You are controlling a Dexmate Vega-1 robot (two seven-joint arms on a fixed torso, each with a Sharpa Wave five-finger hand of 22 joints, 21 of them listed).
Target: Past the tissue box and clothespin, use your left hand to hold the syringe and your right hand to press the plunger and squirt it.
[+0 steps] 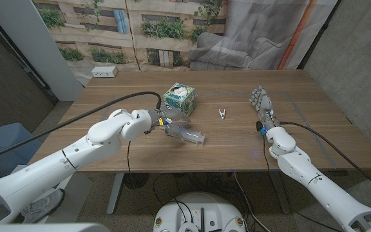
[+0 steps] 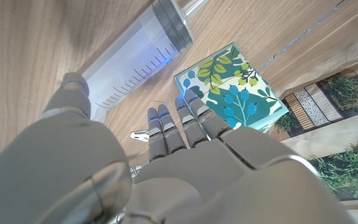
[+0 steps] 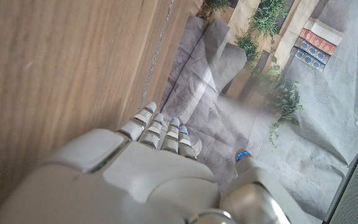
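Beside the tissue box — a clear, graduated syringe, dark plunger seal.

Wooden bench carries a white power strip at its far left corner. Printed backdrop cloth hangs behind the bench's far edge.
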